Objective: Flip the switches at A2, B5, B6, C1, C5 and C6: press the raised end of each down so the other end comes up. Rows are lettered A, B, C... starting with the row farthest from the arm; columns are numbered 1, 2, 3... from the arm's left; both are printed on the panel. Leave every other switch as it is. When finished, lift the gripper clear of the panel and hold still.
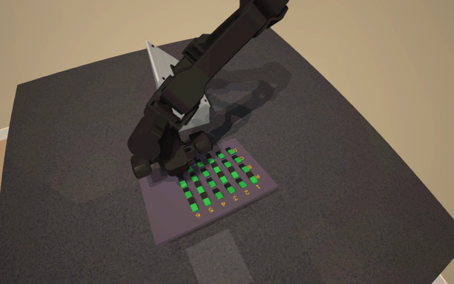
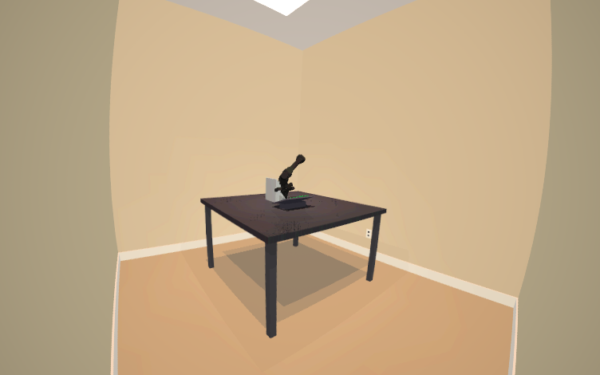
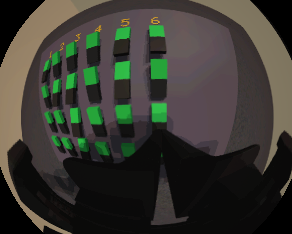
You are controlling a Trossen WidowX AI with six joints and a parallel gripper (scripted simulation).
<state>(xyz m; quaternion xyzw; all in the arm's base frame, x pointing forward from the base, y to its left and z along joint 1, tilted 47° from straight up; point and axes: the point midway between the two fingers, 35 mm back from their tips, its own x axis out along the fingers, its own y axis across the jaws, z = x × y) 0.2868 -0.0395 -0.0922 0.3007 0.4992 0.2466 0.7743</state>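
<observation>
My gripper (image 1: 180, 176) (image 2: 286, 197) (image 3: 160, 133) is shut and empty, its tips low at the near dark end of switch C6 (image 1: 183, 183) (image 3: 159, 112); contact cannot be told. The purple panel (image 1: 165, 218) (image 3: 205, 75) holds green-and-dark rocker switches. B6 (image 1: 188, 194) (image 3: 159, 69) and B5 (image 1: 200, 190) (image 3: 122, 70) lie farther from the arm; B5's green half looks brighter. C5 (image 1: 194, 177) (image 3: 123, 111) is left of C6. A2 (image 1: 242, 183) (image 3: 56, 57) and C1 (image 1: 237, 159) (image 3: 49, 117) are toward the arm's left. The fingers mostly hide D6. Raised ends are hard to tell.
The panel stands on a dark table (image 1: 327, 176) (image 2: 246, 214). A light grey plate (image 1: 162, 63) (image 2: 271, 189) stands behind the arm's lower part. Other switches surround the tips to the left and far side. The panel right of column 6 is bare.
</observation>
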